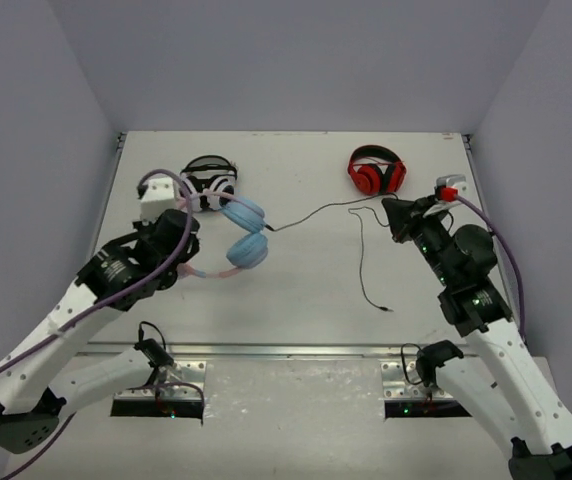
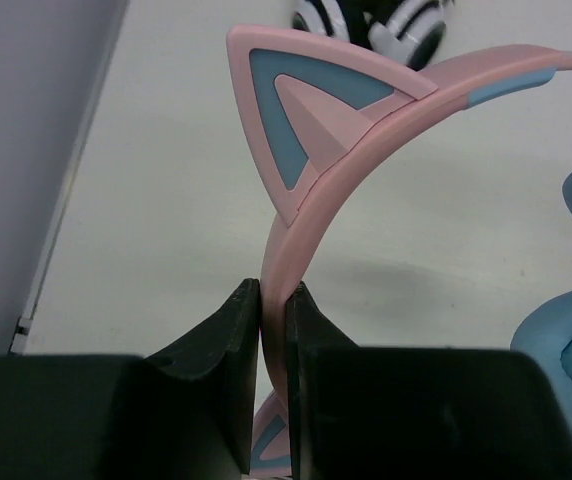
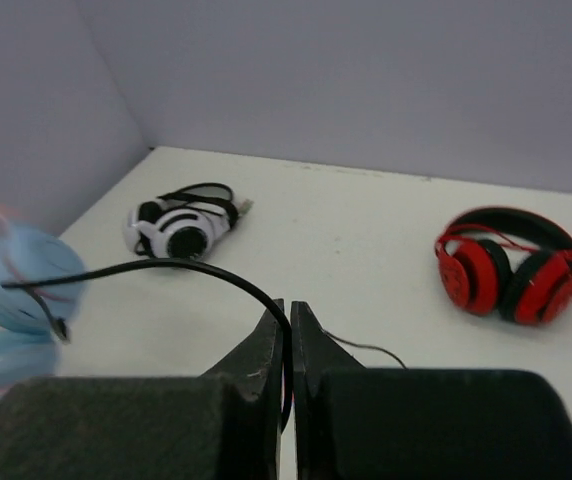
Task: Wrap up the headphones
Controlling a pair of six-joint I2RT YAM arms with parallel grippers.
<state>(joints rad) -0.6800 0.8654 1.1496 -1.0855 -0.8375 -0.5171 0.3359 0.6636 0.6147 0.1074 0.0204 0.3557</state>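
You're just getting started here, left gripper (image 2: 274, 300) jaws clamping the headphones (image 1: 238, 232) by the headband (image 2: 366, 170) over the left of the table (image 1: 306, 300), right gripper (image 3: 288, 318) jaws pinching the cable (image 3: 166, 266), so next you're probably winding it round that headband

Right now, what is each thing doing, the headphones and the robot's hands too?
Pink headphones: held by the headband, not wrapped.
Cable: loose, one part pinched.
Left gripper: shut on the headband.
Right gripper: shut on the cable.
White headphones: lying on the table, untouched.
Red headphones: lying on the table, untouched.
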